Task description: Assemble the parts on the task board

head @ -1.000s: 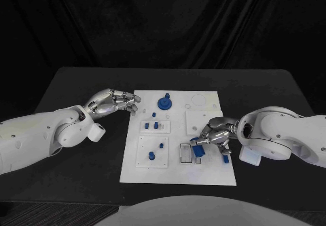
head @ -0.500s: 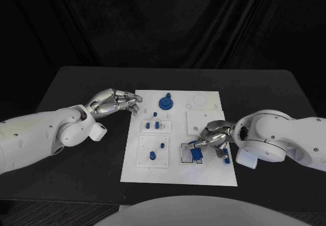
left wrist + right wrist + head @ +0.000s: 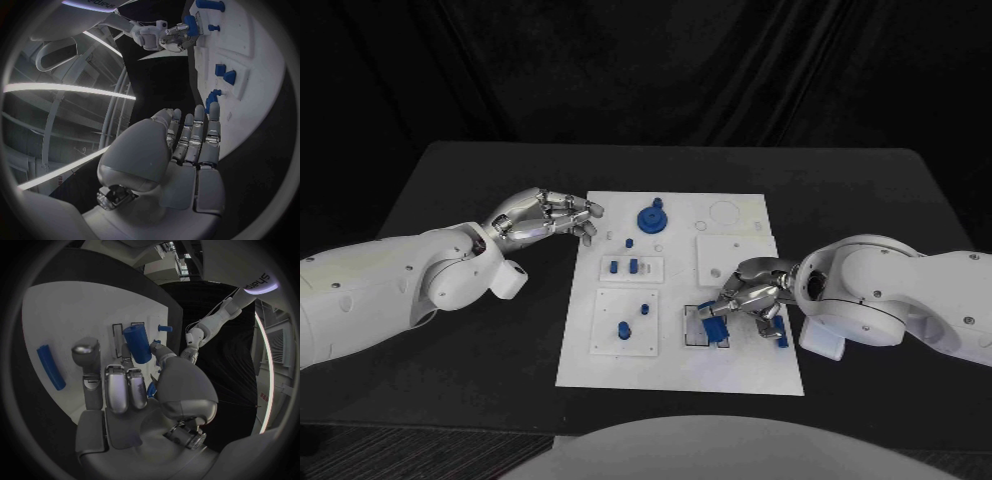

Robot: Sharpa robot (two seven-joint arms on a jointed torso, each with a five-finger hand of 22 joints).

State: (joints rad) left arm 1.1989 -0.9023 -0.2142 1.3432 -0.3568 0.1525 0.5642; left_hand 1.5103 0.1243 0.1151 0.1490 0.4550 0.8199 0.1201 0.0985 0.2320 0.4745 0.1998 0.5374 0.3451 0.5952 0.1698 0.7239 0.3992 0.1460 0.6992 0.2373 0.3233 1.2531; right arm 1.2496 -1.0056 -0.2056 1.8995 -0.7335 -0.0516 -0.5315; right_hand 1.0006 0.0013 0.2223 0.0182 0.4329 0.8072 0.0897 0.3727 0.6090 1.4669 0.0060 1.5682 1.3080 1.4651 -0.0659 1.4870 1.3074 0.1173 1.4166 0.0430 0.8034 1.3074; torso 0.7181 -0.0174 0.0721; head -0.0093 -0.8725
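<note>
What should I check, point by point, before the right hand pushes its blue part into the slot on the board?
1. Right hand holds the blue part: ok.
2. Blue part is over the slotted plate near the task board's front edge: ok.
3. Part is lined up with the slot: cannot tell, the fingers hide it.
4. Left hand is off the board, at its left edge, holding nothing: ok.
5. Loose blue piece lies beside the right hand, apart from the slot: ok.
</note>
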